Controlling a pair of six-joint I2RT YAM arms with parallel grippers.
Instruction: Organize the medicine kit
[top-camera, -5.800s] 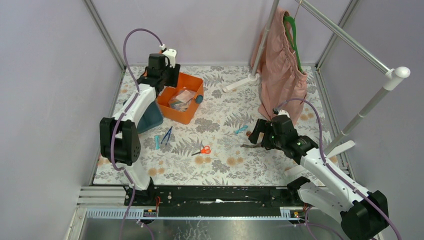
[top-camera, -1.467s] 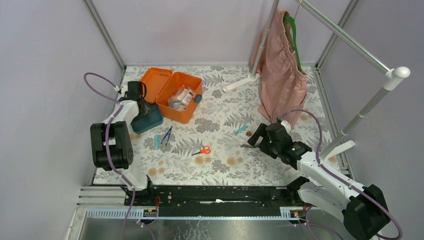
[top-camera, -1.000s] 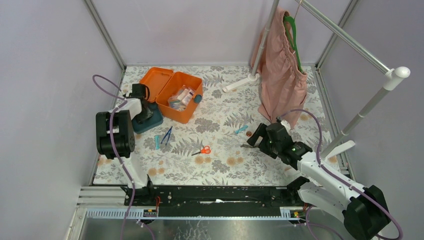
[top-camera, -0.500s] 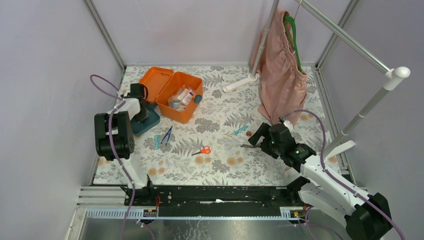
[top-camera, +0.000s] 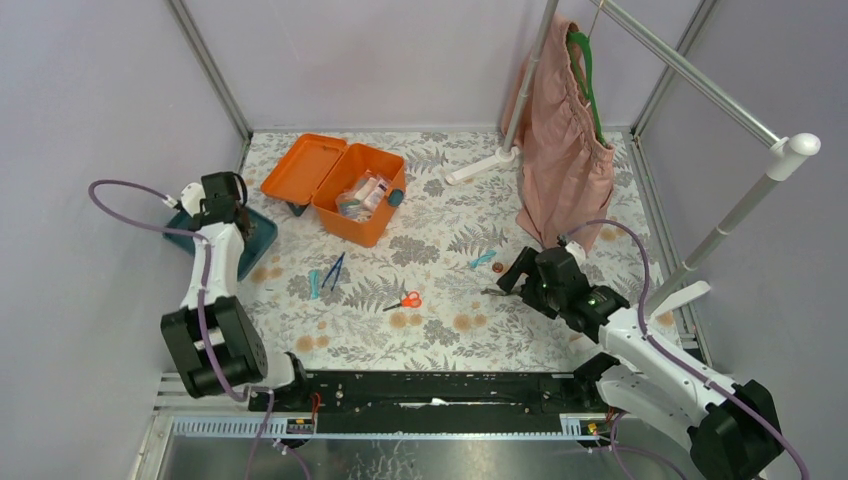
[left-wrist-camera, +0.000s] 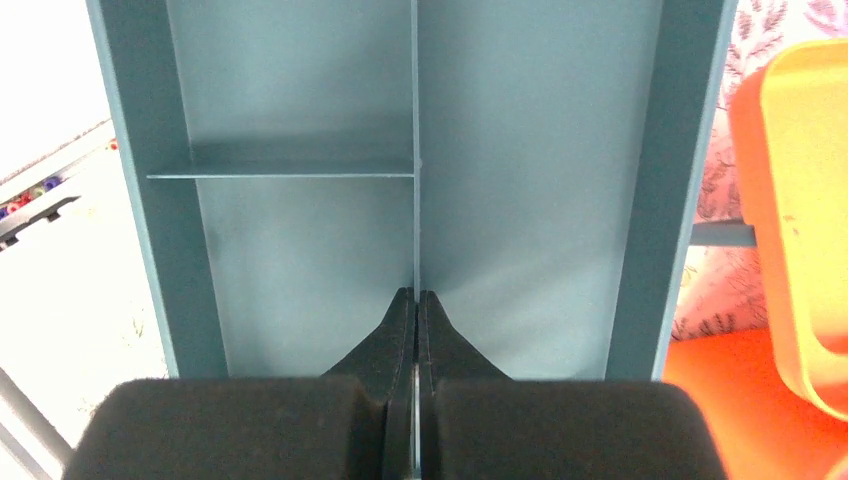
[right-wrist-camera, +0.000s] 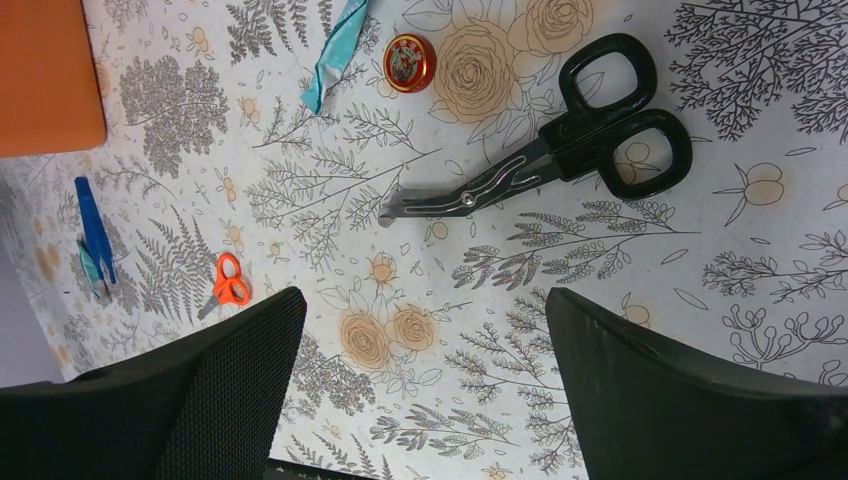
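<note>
Top external: orange plastic medicine kit (top-camera: 350, 228) open; teal divided insert tray (top-camera: 260, 238) clenched in left jaws; right jaws spread; black scissors (top-camera: 497, 292) unpacked.

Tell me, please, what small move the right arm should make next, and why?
Probably lower the right gripper onto the black scissors: its jaws stand open just short of them, and they lie loose outside the orange box.

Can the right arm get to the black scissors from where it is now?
Probably yes. The right gripper hangs open close to the black scissors, which lie flat on the floral cloth. Nothing stands between them, and the red tin lies apart from the blades.
</note>
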